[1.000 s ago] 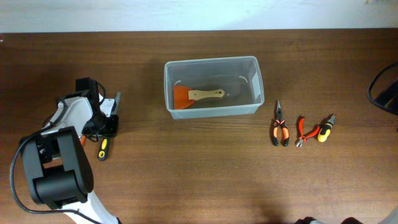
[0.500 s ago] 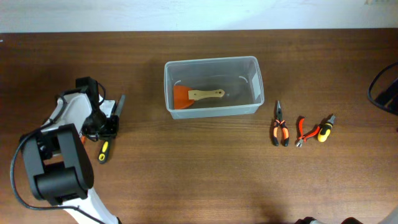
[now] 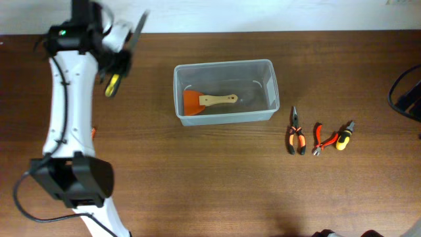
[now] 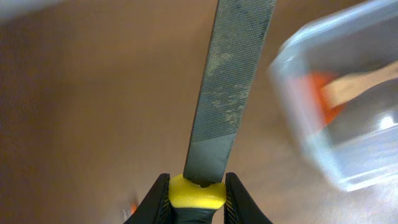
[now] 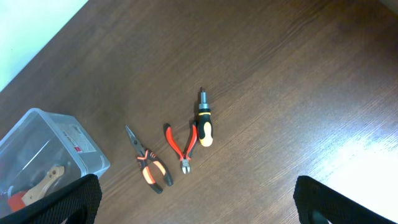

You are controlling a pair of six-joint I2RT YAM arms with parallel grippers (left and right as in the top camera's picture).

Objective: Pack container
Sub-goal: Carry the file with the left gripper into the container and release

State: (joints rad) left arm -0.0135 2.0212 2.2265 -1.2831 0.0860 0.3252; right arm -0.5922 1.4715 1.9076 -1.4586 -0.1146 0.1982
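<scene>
The clear plastic container [image 3: 223, 92] stands at the table's middle back and holds an orange scraper with a wooden handle [image 3: 209, 101]. My left gripper [image 3: 117, 62] is raised at the back left, left of the container, shut on a flat metal file [image 3: 137, 31] by its yellow-and-black handle [image 4: 196, 193]. The file's blade points up and away in the left wrist view [image 4: 233, 93], with the container [image 4: 348, 118] at the right. My right gripper [image 5: 193, 214] is open wide and empty, high above the table's right side.
Long-nose pliers [image 3: 295, 135], red cutters [image 3: 320, 138] and a yellow-and-black screwdriver [image 3: 344, 135] lie in a row right of the container; they also show in the right wrist view [image 5: 180, 152]. A black cable [image 3: 404, 92] hangs at the right edge.
My left gripper has lifted the file off the table at the front left and swung it far back and slightly right, toward the container. Nothing else moved.
</scene>
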